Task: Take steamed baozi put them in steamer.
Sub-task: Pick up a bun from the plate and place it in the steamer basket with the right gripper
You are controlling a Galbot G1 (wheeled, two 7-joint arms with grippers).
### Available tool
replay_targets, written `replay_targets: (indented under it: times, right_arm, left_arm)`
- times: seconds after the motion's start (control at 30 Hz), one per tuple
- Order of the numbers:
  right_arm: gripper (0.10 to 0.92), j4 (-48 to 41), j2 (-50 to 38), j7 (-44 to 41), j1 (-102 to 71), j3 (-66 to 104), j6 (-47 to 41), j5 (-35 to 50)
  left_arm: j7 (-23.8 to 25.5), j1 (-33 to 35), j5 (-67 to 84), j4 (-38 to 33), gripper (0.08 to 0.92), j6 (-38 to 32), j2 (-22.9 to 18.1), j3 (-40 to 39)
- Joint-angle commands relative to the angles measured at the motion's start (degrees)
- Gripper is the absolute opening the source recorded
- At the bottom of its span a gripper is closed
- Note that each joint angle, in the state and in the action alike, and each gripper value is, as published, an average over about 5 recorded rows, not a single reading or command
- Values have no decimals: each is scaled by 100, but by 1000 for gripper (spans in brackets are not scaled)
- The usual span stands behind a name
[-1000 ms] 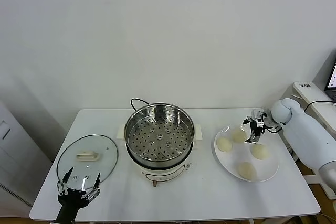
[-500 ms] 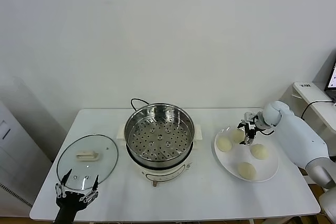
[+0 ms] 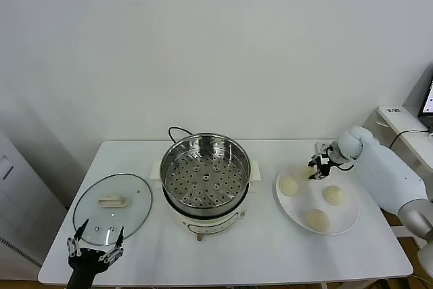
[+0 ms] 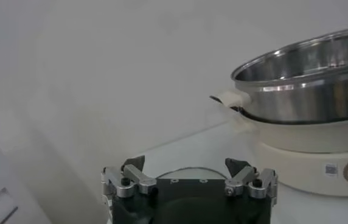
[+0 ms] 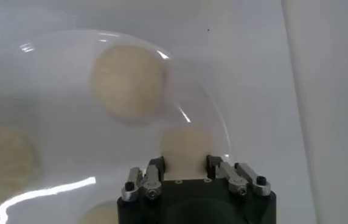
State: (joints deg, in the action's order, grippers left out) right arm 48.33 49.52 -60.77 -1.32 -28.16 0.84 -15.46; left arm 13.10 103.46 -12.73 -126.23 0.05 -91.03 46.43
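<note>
Care with squeeze matters most here: the right gripper (image 5: 185,167) has its two fingers drawn in against the sides of one bun (image 5: 186,146), and soft dough dents easily, so the hold should be just firm enough to carry it, with a straight lift off the plate (image 3: 346,225) before any sideways travel. Judging by the wrist view, the bun sits squarely between the fingers, held at the fingertips and sticking out past them, so the grip looks centred rather than pinching an edge. Three other buns lie on the same plate: one (image 3: 289,186) just beside the gripper toward the steamer, two more (image 3: 333,195) (image 3: 318,219) nearer the robot. The steamer (image 3: 206,170), a shiny perforated basket holding nothing yet, stands well apart from the right gripper, across the table toward the robot's left, so the carry should clear the basket's rim before lowering. The left gripper (image 3: 95,252) hangs idle with fingers spread wide, just near the glass lid (image 3: 112,207).
</note>
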Motion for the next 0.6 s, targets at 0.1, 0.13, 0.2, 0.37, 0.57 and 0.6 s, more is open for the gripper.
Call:
replay_targets:
  times: [0.1, 0.13, 0.2, 0.37, 0.57, 0.6]
  right_arm:
    - [433, 1074, -383, -123, 1454, -1761, -3, 1138]
    - [433, 1222, -379, -147, 1805, -2087, 32, 1358]
    - [434, 1467, -267, -175, 2505, -2673, 195, 1656]
    - [434, 2073, 176, -284, 3541, -3641, 622, 2166]
    - [433, 2775, 802, -289, 3661, -3814, 1517, 1703]
    - [433, 2812, 930, -292, 3598, -3749, 1757, 1474]
  left_arm:
    - [-10, 63, 78, -12, 823, -58, 0, 71]
    - [-12, 69, 101, -21, 823, -61, 4, 95]
    - [-15, 67, 141, -43, 823, -57, 13, 139]
    - [-17, 56, 208, -122, 823, -39, 20, 191]
    - [-27, 81, 244, -165, 823, -49, -18, 190]
    - [-30, 91, 244, -175, 823, -51, -20, 190]
